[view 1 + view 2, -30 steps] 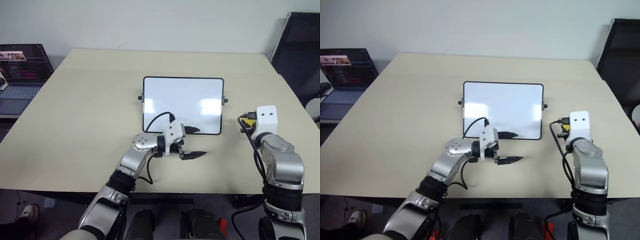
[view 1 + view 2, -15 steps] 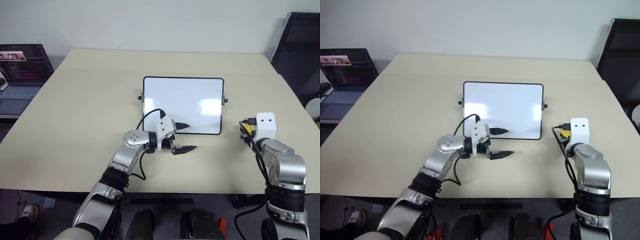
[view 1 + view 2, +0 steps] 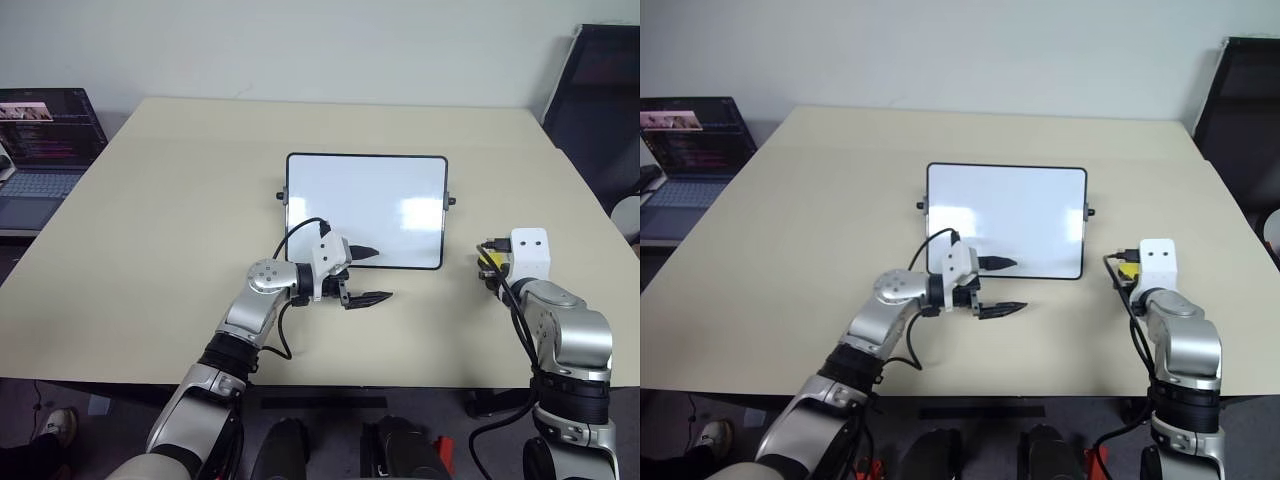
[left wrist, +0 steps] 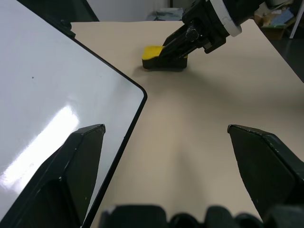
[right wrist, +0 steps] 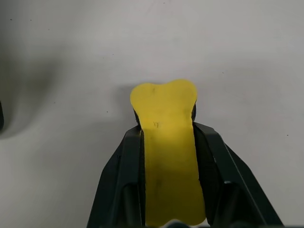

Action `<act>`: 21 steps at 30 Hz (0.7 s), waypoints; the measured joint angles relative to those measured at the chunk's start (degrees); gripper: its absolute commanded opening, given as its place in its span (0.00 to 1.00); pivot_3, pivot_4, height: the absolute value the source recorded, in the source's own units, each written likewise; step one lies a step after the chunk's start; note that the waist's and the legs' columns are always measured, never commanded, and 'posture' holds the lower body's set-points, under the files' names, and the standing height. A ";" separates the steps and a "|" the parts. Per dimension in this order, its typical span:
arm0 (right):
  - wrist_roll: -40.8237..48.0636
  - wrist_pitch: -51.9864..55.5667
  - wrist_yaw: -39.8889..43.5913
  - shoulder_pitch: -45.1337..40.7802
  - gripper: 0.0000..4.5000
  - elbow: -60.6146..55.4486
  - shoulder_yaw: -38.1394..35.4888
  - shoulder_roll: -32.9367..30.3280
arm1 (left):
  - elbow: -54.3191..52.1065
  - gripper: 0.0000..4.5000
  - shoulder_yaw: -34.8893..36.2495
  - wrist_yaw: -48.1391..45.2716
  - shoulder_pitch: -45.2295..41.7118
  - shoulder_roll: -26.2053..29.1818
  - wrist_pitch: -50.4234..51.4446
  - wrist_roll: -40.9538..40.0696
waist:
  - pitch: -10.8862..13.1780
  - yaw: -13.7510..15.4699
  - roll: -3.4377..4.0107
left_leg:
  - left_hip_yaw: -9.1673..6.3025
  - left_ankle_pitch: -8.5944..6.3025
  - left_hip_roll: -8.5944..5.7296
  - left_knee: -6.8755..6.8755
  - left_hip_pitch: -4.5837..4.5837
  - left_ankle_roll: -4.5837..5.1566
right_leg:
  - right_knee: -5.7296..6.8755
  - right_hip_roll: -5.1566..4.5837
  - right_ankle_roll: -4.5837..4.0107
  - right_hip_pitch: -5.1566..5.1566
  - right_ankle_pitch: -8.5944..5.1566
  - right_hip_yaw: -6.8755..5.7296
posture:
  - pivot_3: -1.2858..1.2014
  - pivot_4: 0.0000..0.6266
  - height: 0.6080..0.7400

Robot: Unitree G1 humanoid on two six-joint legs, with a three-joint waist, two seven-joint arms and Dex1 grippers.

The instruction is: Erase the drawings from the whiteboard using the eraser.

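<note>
The whiteboard [image 3: 365, 205] stands tilted in the middle of the table, its face plain white with glare; the drawings are out of view. My left gripper [image 3: 371, 274] is open at the board's near edge, pointing right. One finger is over the board's rim and the other over the table in front of it, with nothing between them. To the right of the board, my right gripper [image 5: 168, 132] is shut on the yellow eraser [image 5: 166, 99]. The eraser [image 4: 153, 51] is down at the tabletop, with its dark underside facing the table.
The beige table [image 3: 180, 220] has bare room all around the board. An open laptop [image 3: 40, 150] stands past the table's left edge. A black chair [image 3: 600, 110] is beyond the right corner. The near table edge runs just under both arms.
My open left gripper has shifted to the left along the board's near edge. The right gripper stays shut on the eraser, and has come down to the tabletop.
</note>
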 measured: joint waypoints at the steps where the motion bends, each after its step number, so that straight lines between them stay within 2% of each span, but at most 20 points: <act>1: 0.20 0.00 -0.06 0.00 0.24 0.18 0.01 0.00 | 0.00 1.00 0.00 -0.13 0.00 0.00 0.16 0.00 | 0.00 0.00 0.00 | 0.00 0.00 0.00 0.00 0.00 0.00 | 0.00 0.00 0.00 0.00 0.00 0.00 | 0.52 0.24 1.00; 3: 0.54 -0.01 -0.20 0.00 0.24 0.68 0.02 0.00 | -0.03 1.00 0.00 -0.50 0.02 0.04 0.35 0.00 | 0.00 0.00 0.00 | 0.01 0.00 0.00 0.00 0.00 0.00 | 0.00 0.00 0.00 0.00 0.00 0.01 | 0.52 0.24 1.00; 8: 0.84 -0.14 -0.35 -0.06 0.60 1.65 0.02 -0.02 | -0.12 1.00 0.00 -0.61 0.18 0.09 0.59 0.01 | 0.00 0.00 0.00 | 0.00 0.00 0.00 0.00 0.00 0.00 | 0.00 0.00 0.00 0.00 0.00 0.01 | 0.52 0.24 1.00; 13: 1.03 -0.49 -0.89 -0.24 0.99 2.01 0.01 -0.02 | -0.23 1.00 0.00 -0.60 0.29 0.19 0.72 0.03 | 0.00 0.00 0.00 | 0.00 0.00 0.00 0.00 0.00 0.00 | 0.00 0.00 0.00 0.00 0.00 0.00 | 0.52 0.24 1.00; 21: 2.37 -0.57 -1.22 -0.31 0.99 2.12 -0.01 -0.40 | -0.92 1.00 0.00 -0.62 0.50 0.54 1.60 0.02 | 0.00 0.00 0.00 | 0.00 0.00 0.01 0.00 0.00 0.00 | 0.00 0.00 0.00 0.00 0.00 0.00 | 0.52 0.24 1.00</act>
